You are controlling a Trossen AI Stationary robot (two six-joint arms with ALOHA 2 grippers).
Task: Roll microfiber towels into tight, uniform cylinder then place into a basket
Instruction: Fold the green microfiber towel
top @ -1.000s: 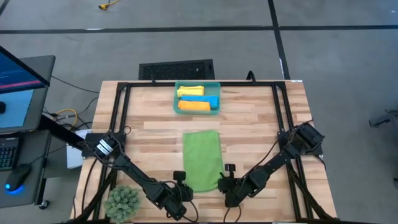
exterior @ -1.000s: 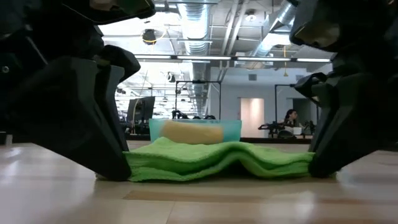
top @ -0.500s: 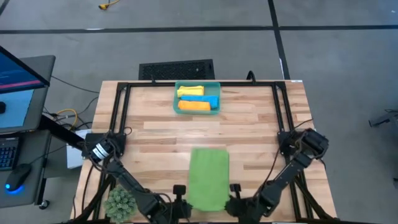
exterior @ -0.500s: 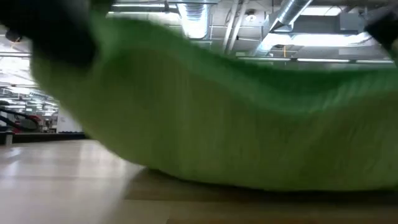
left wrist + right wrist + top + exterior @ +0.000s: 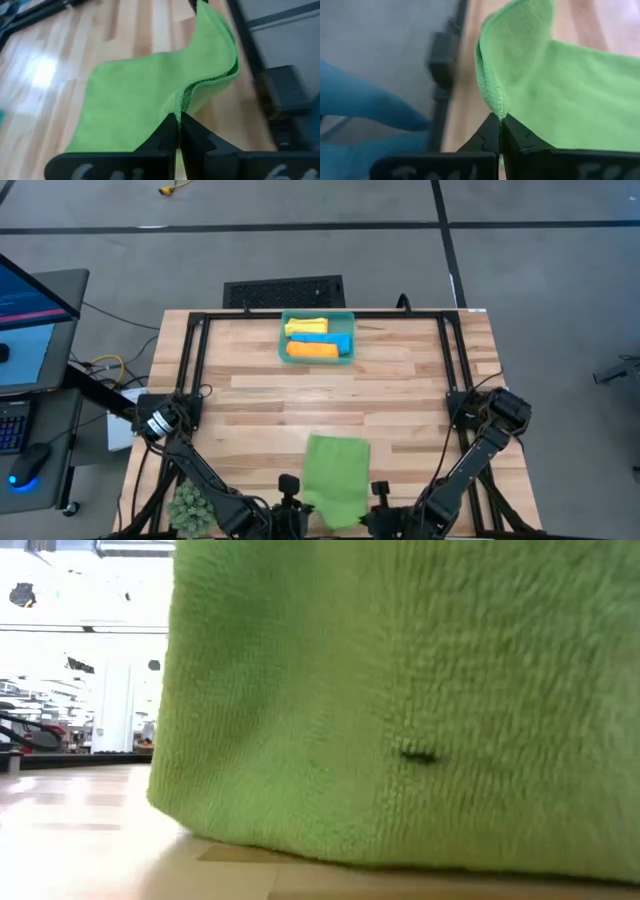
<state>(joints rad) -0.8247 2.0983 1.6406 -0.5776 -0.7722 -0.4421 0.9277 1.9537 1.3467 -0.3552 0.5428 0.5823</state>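
Note:
The green towel [image 5: 335,472], folded into a long strip, lies near the table's near edge; its near end is raised and fills the low view [image 5: 400,710]. My left gripper [image 5: 303,502] is shut on the strip's near left corner and my right gripper [image 5: 368,502] is shut on its near right corner. The teal basket [image 5: 346,320] stands at the far middle of the table. It holds the rolled yellow [image 5: 304,326], blue [image 5: 338,340] and orange [image 5: 312,351] towels. My left gripper pinches the folded towel's near left corner [image 5: 182,102] between its two shut fingers, several layers together. That end is lifted; the rest of the strip lies on the table beyond. My right gripper pinches the near right corner [image 5: 495,102] at a folded edge between its two shut fingers. The corner stands up above the fingers and the cloth sags between the two grippers.
A small green plant [image 5: 195,505] stands at the near left corner, beside my left arm. Black frame rails [image 5: 195,360] run along the table's left, right and far sides. A black grate [image 5: 284,291] lies on the floor beyond the far edge.
Both grippers have gone toward the table's near edge, staying shut on the green towel's near corners. The towel has slid along the table toward the near edge. Its near end has risen and now fills the low view.

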